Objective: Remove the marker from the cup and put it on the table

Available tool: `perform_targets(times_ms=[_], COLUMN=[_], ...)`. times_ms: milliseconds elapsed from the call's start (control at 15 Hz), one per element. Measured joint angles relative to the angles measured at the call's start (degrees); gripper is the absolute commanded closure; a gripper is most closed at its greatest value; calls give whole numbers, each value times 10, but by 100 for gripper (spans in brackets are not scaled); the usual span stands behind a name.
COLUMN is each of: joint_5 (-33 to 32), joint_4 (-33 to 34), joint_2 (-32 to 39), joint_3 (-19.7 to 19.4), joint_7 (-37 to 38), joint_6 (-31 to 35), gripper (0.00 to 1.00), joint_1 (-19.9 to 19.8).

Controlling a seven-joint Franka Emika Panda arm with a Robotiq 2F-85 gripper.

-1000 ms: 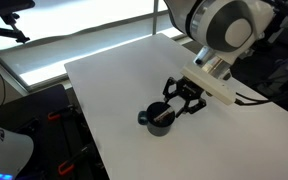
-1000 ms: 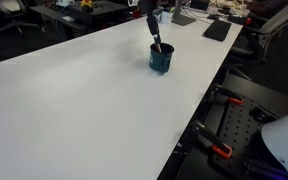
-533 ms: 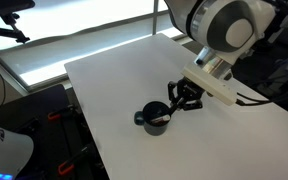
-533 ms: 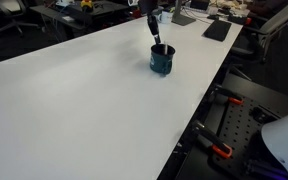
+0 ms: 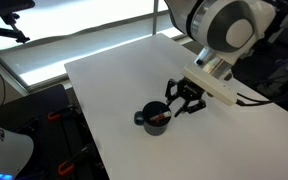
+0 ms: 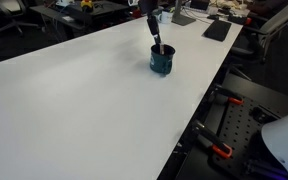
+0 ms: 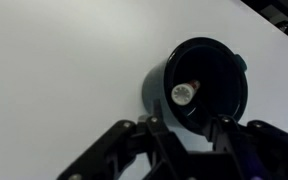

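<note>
The marker (image 7: 185,93) is seen upright inside the cup (image 7: 152,88) on the counter (image 7: 64,60). The tool (image 7: 189,128) is held at the rim, fingers apart, nothing gripped — presumably placed for pinching it.

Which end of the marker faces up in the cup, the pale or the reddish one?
The pale end: in the wrist view the marker stands inside the dark cup with its whitish round tip facing up.

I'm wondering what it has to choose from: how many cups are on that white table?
2. The dark cup stands on the table near its edge, a marker inside. A white mug stands at the far end.
</note>
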Motion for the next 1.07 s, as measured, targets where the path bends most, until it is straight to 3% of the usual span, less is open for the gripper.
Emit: perform_targets(times_ms=[267,1067], joint_5=[0,0], joint_4=[-1,-34], joint_2=[0,-17], joint_3=[0,-6], joint_7=[0,14], joint_6=[0,-3], gripper=[0,2], joint_1=[-2,-5])
